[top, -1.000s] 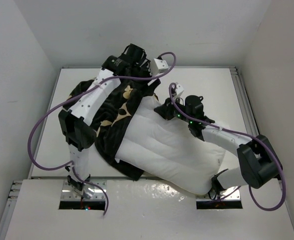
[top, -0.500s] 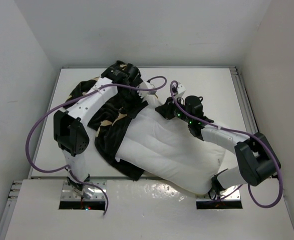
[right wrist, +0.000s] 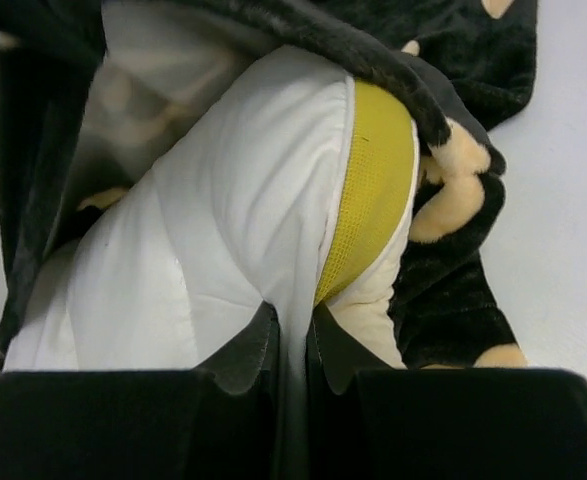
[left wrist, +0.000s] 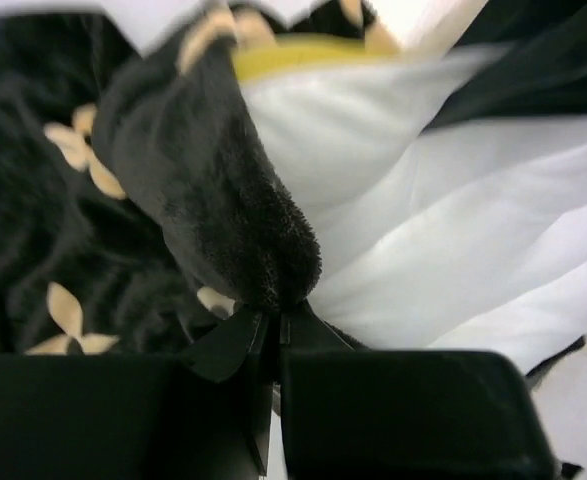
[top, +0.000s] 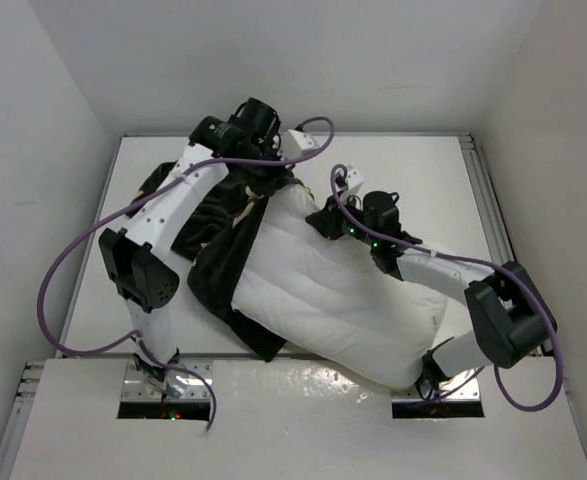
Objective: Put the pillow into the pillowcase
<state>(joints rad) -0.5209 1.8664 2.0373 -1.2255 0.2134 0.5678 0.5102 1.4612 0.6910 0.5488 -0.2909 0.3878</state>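
Observation:
The white quilted pillow (top: 328,300) lies across the table's middle, its far end tucked into the black flower-printed pillowcase (top: 213,225). My left gripper (top: 265,168) is shut on a fold of the pillowcase (left wrist: 213,200) at the far edge of its opening. My right gripper (top: 325,215) is shut on the pillow's white cloth (right wrist: 233,220) beside its yellow trim (right wrist: 373,185). In the left wrist view the pillow (left wrist: 453,210) and a strip of yellow trim (left wrist: 303,55) show behind the pinched black fabric. The pillowcase (right wrist: 453,290) drapes round the pillow's corner in the right wrist view.
The white table (top: 423,180) is walled by white panels on three sides, with raised rails at left and right. Purple cables (top: 58,280) loop from both arms. The near white shelf (top: 293,420) carries the arm bases.
My left gripper dropped onto the pillowcase's edge, shut on a fold, and lifted it toward the far side. The right gripper kept its hold on the pillow, shifting slightly.

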